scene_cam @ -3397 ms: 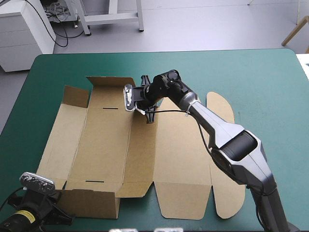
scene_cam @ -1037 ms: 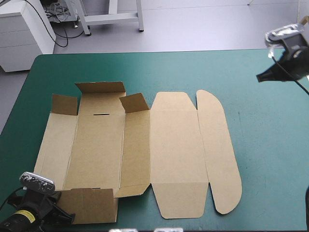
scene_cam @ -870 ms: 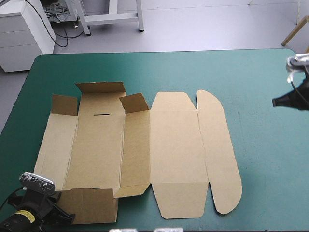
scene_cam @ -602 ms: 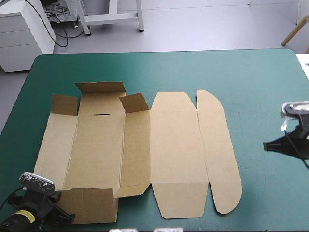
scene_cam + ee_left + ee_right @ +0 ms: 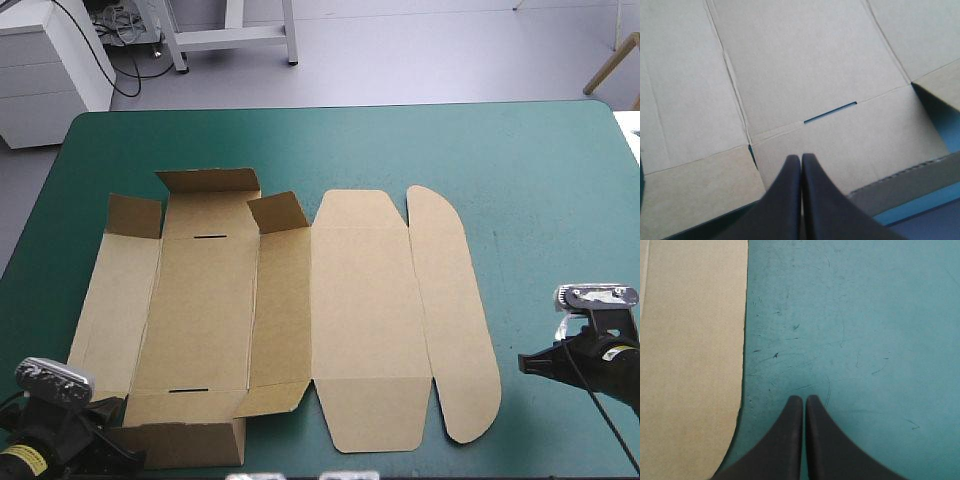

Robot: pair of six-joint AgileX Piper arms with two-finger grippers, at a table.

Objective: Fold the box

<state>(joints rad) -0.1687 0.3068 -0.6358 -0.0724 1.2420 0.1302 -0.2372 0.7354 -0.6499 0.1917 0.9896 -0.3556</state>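
Both jaws were closed tight on nothing. My right arm had retreated to the surface's near right edge, leaving the box mostly flat left of centre, some flaps raised.

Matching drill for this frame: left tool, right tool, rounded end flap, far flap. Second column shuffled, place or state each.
1 left tool
2 right tool
3 rounded end flap
4 far flap

A flat on the teal-green cover
B raised
C shut, over bare cover beside the box
D shut, at the box's near edge, slot ahead

Pairs: 1-D, 2-C, 3-A, 4-B
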